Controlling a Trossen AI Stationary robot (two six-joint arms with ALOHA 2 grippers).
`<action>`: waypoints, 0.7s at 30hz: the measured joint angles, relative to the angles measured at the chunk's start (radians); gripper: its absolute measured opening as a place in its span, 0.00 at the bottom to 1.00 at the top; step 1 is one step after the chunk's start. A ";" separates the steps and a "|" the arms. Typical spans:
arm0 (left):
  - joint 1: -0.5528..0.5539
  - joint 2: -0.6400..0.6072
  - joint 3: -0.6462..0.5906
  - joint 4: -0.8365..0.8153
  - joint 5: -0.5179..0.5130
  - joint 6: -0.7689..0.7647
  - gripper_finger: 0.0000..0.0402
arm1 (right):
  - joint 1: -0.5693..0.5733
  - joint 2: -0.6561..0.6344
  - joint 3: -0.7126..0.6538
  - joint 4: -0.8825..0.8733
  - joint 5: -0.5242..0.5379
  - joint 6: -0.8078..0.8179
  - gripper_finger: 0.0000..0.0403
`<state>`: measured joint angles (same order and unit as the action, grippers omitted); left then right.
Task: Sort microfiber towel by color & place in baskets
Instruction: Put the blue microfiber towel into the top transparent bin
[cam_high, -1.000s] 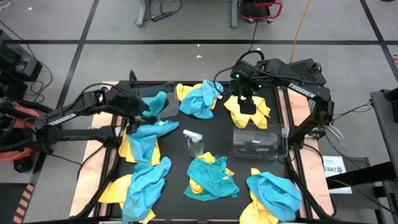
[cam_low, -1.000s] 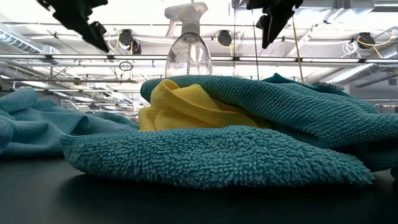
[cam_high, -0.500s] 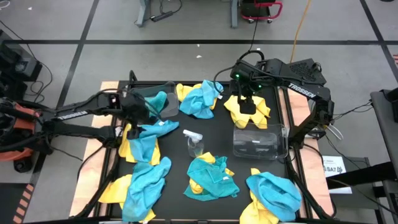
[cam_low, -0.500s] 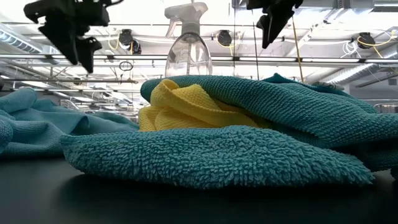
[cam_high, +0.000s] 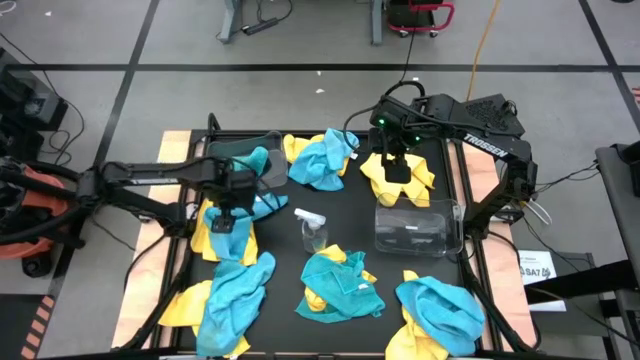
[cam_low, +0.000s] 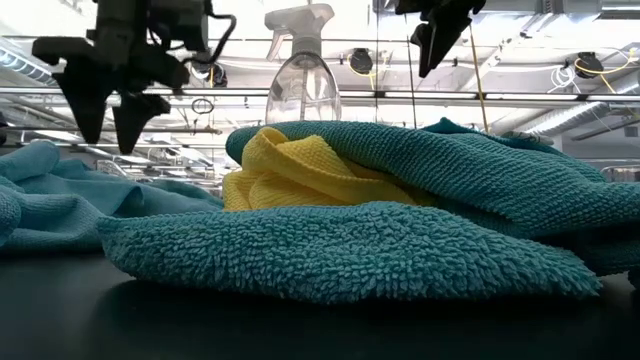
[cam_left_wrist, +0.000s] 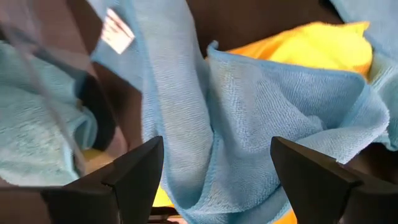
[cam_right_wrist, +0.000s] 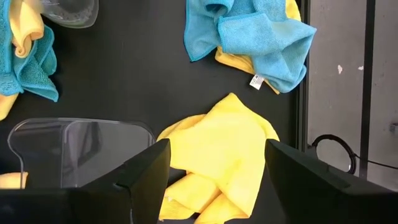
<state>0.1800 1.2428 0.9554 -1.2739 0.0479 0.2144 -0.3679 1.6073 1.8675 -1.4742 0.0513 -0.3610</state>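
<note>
My left gripper (cam_high: 228, 207) (cam_left_wrist: 214, 180) (cam_low: 106, 118) is open and points down over a turquoise towel (cam_high: 235, 232) (cam_left_wrist: 249, 112) that lies on a yellow one at the table's left. Behind it, the left clear basket (cam_high: 274, 166) (cam_left_wrist: 43, 81) holds a turquoise towel (cam_high: 250, 163). My right gripper (cam_high: 397, 166) (cam_right_wrist: 214, 186) (cam_low: 436, 45) is open above a yellow towel (cam_high: 398, 182) (cam_right_wrist: 221, 158) lying just beyond the right clear basket (cam_high: 440, 216) (cam_right_wrist: 74, 152).
A clear spray bottle (cam_high: 312, 228) (cam_low: 303, 75) stands mid-table. Mixed turquoise and yellow piles lie at the far middle (cam_high: 320, 158), near middle (cam_high: 342, 282) (cam_low: 400, 220), near right (cam_high: 435, 310) and near left (cam_high: 225, 295). Bare black tabletop shows between bottle and right basket.
My left gripper has swung from beside the left basket toward the table's near edge and slightly right, dropped lower and turned its fingers downward over the turquoise towel. It has stayed open. My right arm and the towels have kept still.
</note>
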 joint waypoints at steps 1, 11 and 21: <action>-0.009 0.015 0.000 0.000 0.000 0.000 0.75 | 0.000 0.000 0.000 0.000 0.000 -0.002 0.63; -0.099 0.119 0.000 0.010 -0.059 -0.003 0.69 | 0.000 0.000 0.000 0.009 0.000 -0.019 0.63; -0.111 0.209 -0.001 0.011 -0.065 -0.058 0.63 | 0.000 0.000 0.000 0.012 -0.001 -0.020 0.63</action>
<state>0.0692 1.4517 0.9545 -1.2626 -0.0170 0.1562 -0.3679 1.6073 1.8675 -1.4620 0.0502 -0.3813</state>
